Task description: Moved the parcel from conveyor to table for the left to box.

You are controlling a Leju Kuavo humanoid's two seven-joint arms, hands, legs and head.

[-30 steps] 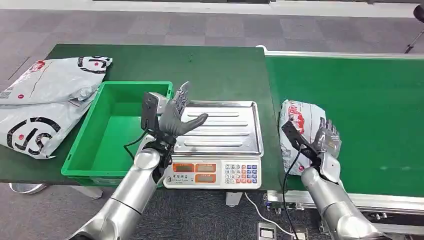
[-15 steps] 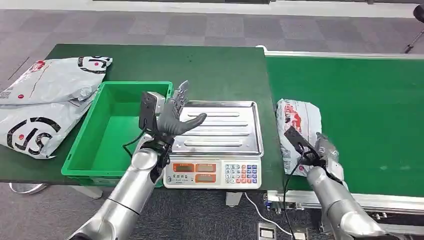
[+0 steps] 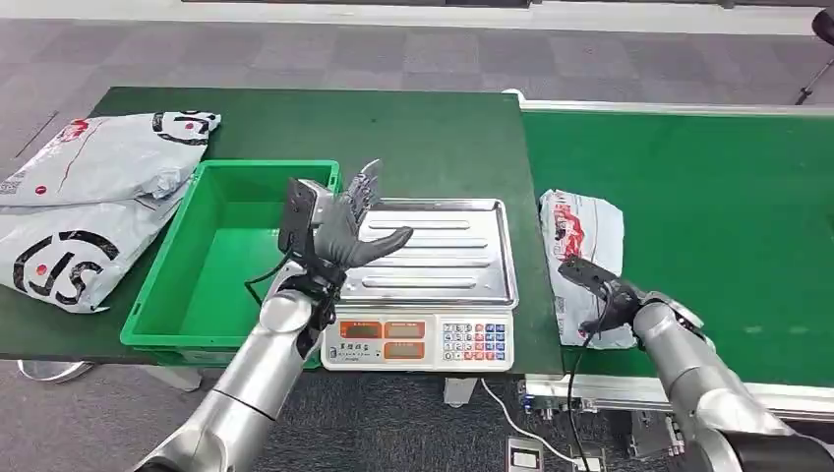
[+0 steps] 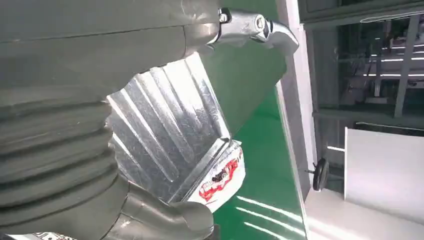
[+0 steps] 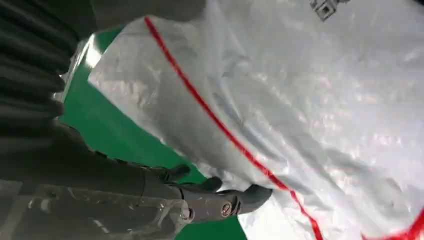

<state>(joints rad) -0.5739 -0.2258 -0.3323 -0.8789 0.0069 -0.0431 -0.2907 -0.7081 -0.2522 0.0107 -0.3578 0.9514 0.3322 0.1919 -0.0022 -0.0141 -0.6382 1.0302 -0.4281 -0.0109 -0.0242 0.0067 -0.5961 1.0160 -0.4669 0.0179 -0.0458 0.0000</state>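
Altogether three parcels [image 3: 582, 258], one scale [image 3: 433, 285], one bin [image 3: 221, 256].

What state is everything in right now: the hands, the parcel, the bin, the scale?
Left hand: open, raised over the scale's edge.
Right hand: at the parcel's near end; grip unclear.
Parcel: lying on the conveyor.
Green bin: empty.
Scale: tray bare.
Two bagged parcels: lying on the table.
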